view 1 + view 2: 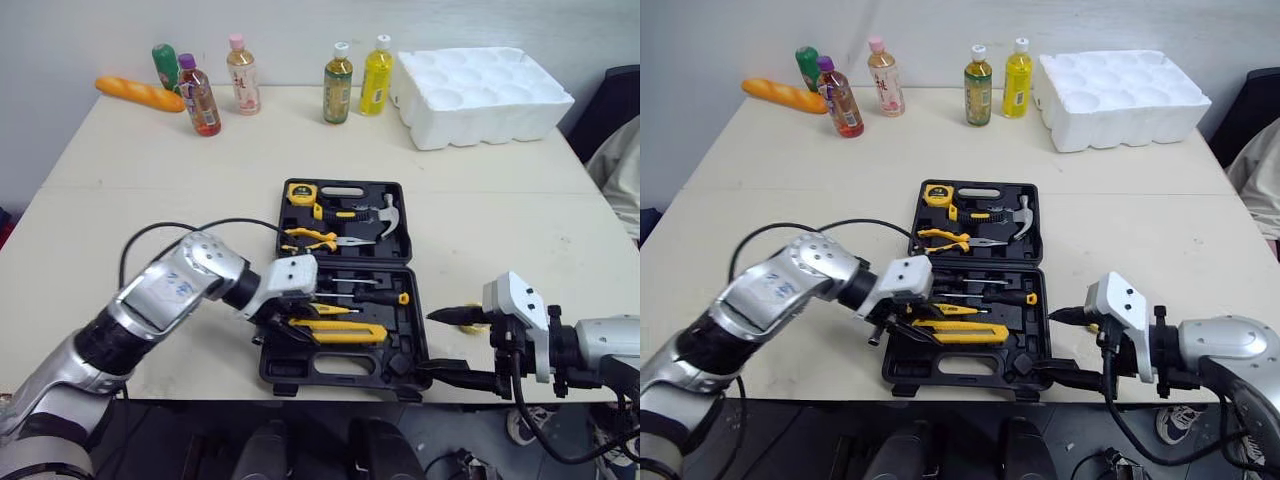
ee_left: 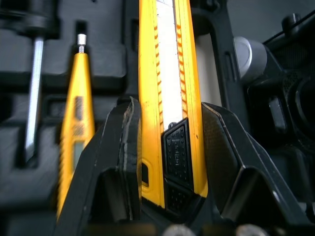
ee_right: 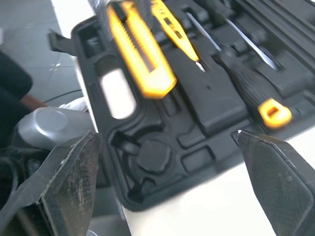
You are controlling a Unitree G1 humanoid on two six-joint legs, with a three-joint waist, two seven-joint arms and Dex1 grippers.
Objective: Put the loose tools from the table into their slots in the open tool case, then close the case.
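Yellow utility knife (image 1: pixel 342 332) lying along the front half of the open tool case (image 1: pixel 330 376), which sits at the table's (image 1: pixel 150 170) near edge. The left gripper (image 2: pixel 170 142) pinches the knife's butt end. The right gripper (image 1: pixel 455 347) is spread wide beside the case's front right corner. Risks: if the knife is released askew it would probably sit above its slot and block the lid, and a downward push could shove the case off the edge.

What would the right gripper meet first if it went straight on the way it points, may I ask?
The right gripper would likely first meet the open tool case, at its near half's right edge; depth is unclear.
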